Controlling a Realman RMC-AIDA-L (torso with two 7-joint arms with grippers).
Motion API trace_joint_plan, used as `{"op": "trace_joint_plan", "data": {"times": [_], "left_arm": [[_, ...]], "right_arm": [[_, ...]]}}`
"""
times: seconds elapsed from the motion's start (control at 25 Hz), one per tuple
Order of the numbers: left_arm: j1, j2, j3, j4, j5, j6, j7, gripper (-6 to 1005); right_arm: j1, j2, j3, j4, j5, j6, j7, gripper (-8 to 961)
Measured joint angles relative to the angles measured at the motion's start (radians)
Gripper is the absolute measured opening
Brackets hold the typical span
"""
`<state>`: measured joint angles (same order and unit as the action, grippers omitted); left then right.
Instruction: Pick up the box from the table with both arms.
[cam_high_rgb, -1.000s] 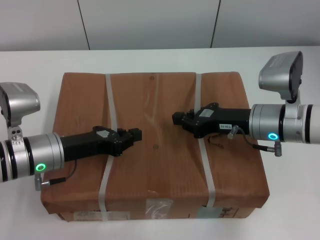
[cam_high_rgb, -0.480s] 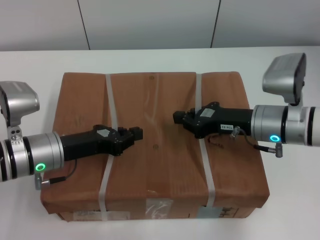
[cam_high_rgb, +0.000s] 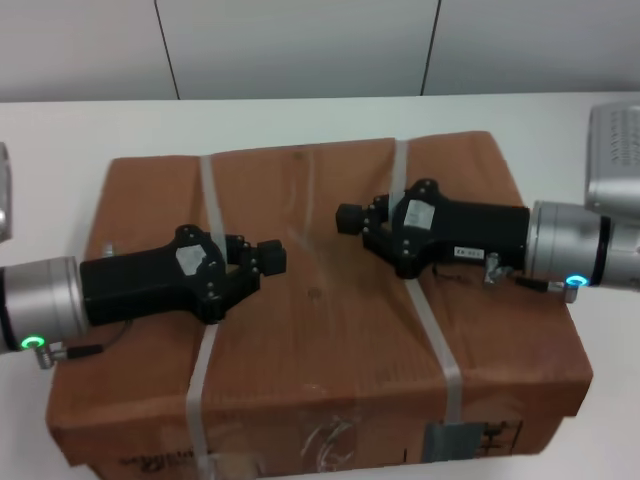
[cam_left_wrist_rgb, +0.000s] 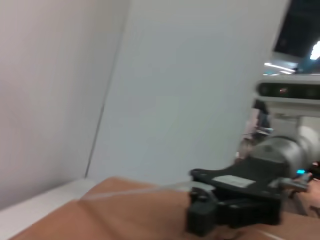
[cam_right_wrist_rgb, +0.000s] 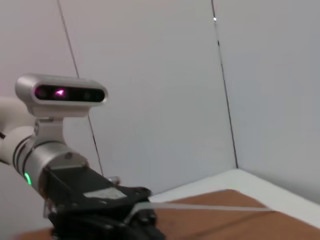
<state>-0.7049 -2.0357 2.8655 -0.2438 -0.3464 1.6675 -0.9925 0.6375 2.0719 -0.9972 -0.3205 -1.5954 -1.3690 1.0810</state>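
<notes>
The box (cam_high_rgb: 320, 340), wrapped in brown paper with two whitish straps, fills the head view and is tilted, its near edge close to the camera. My left gripper (cam_high_rgb: 268, 258) lies across the left strap (cam_high_rgb: 203, 365), fingers pointing to the box's middle. My right gripper (cam_high_rgb: 352, 218) lies across the right strap (cam_high_rgb: 435, 345), pointing toward the left one. Both look shut where the straps pass between their fingers. The left wrist view shows the right gripper (cam_left_wrist_rgb: 200, 220) over the box top (cam_left_wrist_rgb: 100, 215). The right wrist view shows the left gripper (cam_right_wrist_rgb: 142, 217) and the box (cam_right_wrist_rgb: 225, 215).
The white table (cam_high_rgb: 60, 130) shows behind and beside the box, and in the wrist views (cam_right_wrist_rgb: 235, 177). A pale panelled wall (cam_high_rgb: 300, 45) stands behind it. Tape and labels (cam_high_rgb: 330, 440) run along the box's near side.
The box has come up toward the camera together with both arms and looks larger. Both grippers keep their places on the straps.
</notes>
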Motion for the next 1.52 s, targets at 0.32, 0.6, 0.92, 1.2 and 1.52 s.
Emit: {"op": "trace_joint_plan", "data": {"times": [0.32,0.6,0.92,1.2,1.52], "left_arm": [[-0.002,-0.002,0.0,-0.054,0.001,0.121,0.05,70],[-0.004,-0.002,0.0,-0.064,-0.004,0.125,0.048,69],[-0.006,0.0,0.0,-0.066,-0.007,0.115,0.04,68],[-0.012,0.0,0.0,-0.082,-0.008,0.112,0.037,68],[-0.019,-0.003,0.0,-0.092,-0.008,0.107,0.028,69]], "right_arm": [[-0.056,-0.004,0.004,-0.081,0.039,-0.039,-0.008,23],[-0.064,-0.004,0.004,-0.081,0.043,-0.049,-0.01,23],[-0.075,-0.004,0.002,-0.083,0.075,-0.086,-0.011,23],[-0.08,-0.004,-0.002,-0.083,0.088,-0.098,-0.01,23],[-0.082,-0.004,-0.003,-0.083,0.089,-0.099,-0.008,23]]}}
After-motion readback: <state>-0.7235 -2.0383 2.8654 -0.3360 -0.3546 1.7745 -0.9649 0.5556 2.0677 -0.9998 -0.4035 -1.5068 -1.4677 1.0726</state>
